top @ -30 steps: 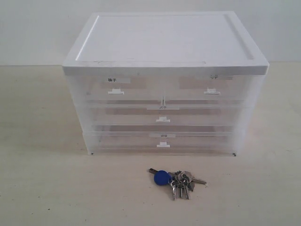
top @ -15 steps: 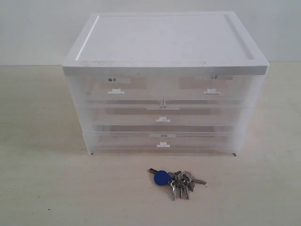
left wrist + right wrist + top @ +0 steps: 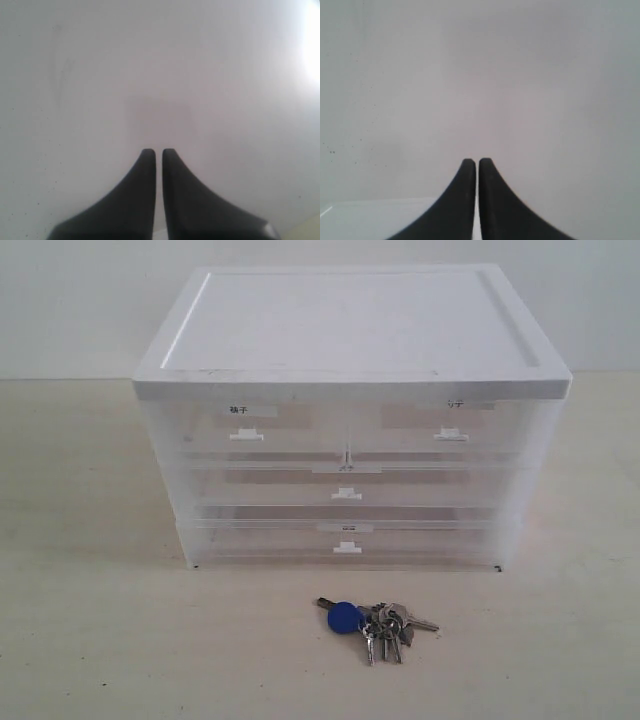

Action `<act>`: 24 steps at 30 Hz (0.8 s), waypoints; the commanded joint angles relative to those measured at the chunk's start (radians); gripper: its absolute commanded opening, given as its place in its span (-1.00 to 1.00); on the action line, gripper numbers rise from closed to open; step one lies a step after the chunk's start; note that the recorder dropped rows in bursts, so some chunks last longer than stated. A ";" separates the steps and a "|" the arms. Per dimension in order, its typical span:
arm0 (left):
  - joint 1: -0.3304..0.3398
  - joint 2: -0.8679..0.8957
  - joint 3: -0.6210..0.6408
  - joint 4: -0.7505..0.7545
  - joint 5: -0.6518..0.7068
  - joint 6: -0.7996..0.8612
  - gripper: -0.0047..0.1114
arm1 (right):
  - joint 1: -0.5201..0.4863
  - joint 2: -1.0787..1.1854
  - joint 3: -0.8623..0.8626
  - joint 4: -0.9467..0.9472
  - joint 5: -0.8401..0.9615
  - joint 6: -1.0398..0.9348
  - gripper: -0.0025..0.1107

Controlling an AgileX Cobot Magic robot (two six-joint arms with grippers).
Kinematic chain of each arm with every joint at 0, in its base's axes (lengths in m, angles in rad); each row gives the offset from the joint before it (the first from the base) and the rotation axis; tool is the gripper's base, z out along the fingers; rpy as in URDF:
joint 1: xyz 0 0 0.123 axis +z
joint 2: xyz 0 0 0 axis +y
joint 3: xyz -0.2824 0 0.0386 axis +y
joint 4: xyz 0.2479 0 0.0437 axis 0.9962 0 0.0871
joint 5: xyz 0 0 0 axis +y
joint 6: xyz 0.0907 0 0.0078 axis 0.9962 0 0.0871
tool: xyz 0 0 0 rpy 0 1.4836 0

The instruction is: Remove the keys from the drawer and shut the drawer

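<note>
Just in front of the drawer unit lie the keys; middle drawer sits flush. Left gripper, right gripper clenched, empty. I judge the job done: touch nothing more near the unit.

Translucent, smooth plastic drawer under a matt white plastic top; shiny silver metal keys with glossy blue plastic fob; pale matt bench.

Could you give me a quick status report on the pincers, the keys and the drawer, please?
Left pincer shut, empty; right pincer shut, empty. Keys on table, in front of unit. Drawer closed. Nothing in the way.
</note>
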 commanded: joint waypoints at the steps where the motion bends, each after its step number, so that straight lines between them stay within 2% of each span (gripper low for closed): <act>1: -0.005 -0.007 0.005 -0.003 0.006 -0.009 -0.84 | -0.111 -0.068 0.120 -0.006 -0.176 -0.006 -0.96; 9: -0.005 -0.007 0.005 -0.003 0.006 -0.009 -0.84 | -0.226 -0.165 0.333 -0.002 -0.356 -0.013 -0.96; 16: -0.005 -0.007 0.005 -0.003 0.004 -0.009 -0.84 | -0.297 -0.258 0.483 -0.002 -0.361 -0.020 -0.96; 24: -0.005 -0.007 0.005 -0.003 0.004 -0.009 -0.84 | -0.304 -0.272 0.569 -0.002 -0.359 -0.032 -0.96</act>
